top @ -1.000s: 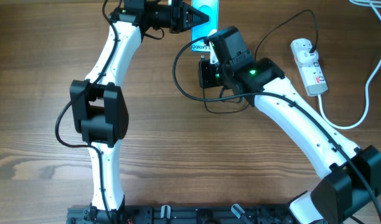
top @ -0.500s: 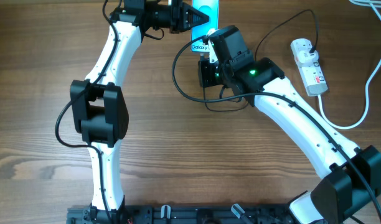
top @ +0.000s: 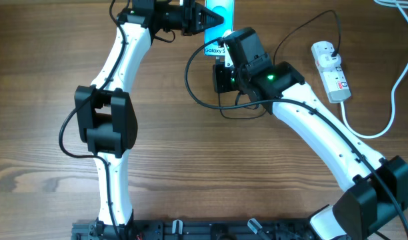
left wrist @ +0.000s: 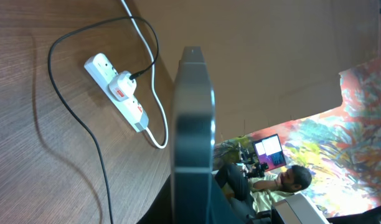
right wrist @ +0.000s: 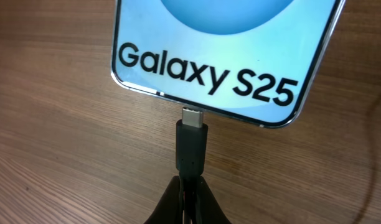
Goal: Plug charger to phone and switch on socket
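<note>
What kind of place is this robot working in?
Probably a lab or shared office, not a home: robot arms mounted at a wooden table, and beyond its edge a person near a lit monitor and a colourful painted wall.

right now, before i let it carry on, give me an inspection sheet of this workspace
surface: brown wood-grain table
job's things: phone reads Galaxy S25; the charger connector's metal tip meets the phone's bottom edge, not fully in; socket lies at the table's right, with the white plug seated in it; switch state cannot be told
clutter: nothing seen
grippers: left gripper shut on the phone; right gripper shut on the charger just behind its connector
cables: the charger's black cable loops from the plug toward the right arm; thick white cord curves away from the socket
surroundings: a person sits beyond the table near a screen
</note>
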